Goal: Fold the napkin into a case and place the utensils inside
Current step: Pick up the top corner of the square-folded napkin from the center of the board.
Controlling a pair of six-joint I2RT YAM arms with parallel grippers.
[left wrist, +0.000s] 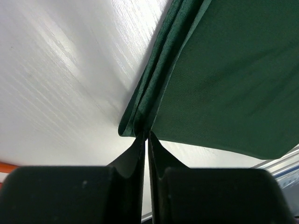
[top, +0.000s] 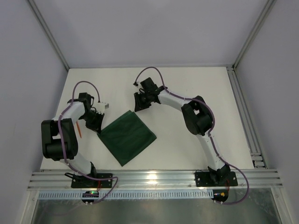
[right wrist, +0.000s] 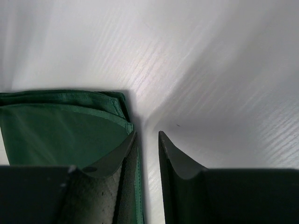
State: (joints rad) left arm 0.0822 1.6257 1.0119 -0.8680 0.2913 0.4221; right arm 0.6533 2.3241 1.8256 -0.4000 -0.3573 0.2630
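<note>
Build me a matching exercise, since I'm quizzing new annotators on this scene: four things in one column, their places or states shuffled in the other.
Things
1. left end effector
2. right end effector
3. dark green folded cloth napkin
4. thin orange plastic utensil

Places or states
A. lies by the left arm, apart from the cloth
B. jaws apart over bare white table
C. jaws pinched on a cloth corner
D. lies in the middle of the table

Pairs: 1-C, 2-B, 3-D, 4-A

On the table (top: 117,86), my left gripper (top: 98,129) is at the left corner of the napkin (top: 128,136), my right gripper (top: 138,106) at its far corner. A utensil (top: 80,129) lies farther left.
</note>
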